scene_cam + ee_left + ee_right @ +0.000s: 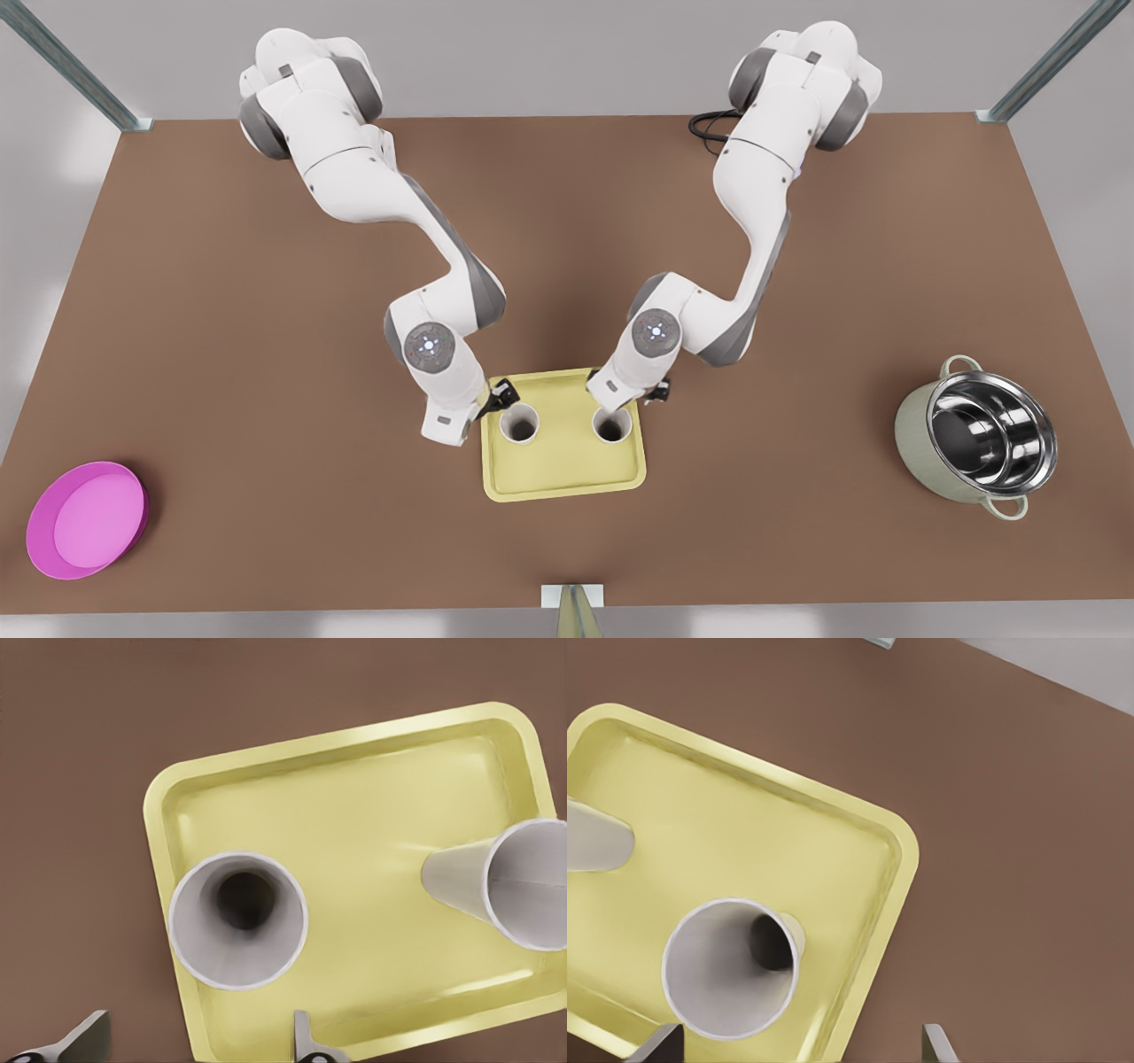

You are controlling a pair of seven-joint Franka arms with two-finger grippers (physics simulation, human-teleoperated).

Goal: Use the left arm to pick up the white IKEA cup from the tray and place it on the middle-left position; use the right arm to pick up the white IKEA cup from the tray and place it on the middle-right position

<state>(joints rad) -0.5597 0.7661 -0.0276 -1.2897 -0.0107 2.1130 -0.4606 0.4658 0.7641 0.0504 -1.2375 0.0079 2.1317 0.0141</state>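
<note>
Left pincer [195, 1041]: I am seeing it hovering fingers spread, holding nothing, above the left cup [237, 920]. Right pincer [802, 1047]: likewise spread and empty over the right cup [731, 967]. Both cups are standing upright in the tray [567, 474], near its far rim. Brown surface [266, 399] is lying open either side.

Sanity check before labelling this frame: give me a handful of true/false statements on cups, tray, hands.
1. Both white cups stand upright on the yellow tray. True: left cup, right cup.
2. The left hand has lifted its cup. False: the cup is on the tray, the fingers open above it.
3. The right hand is open above the right cup. True.
4. The magenta dish holds a cup. False: no cup in it.
5. The steel pot sits at the front view's left. False: at its right.
</note>
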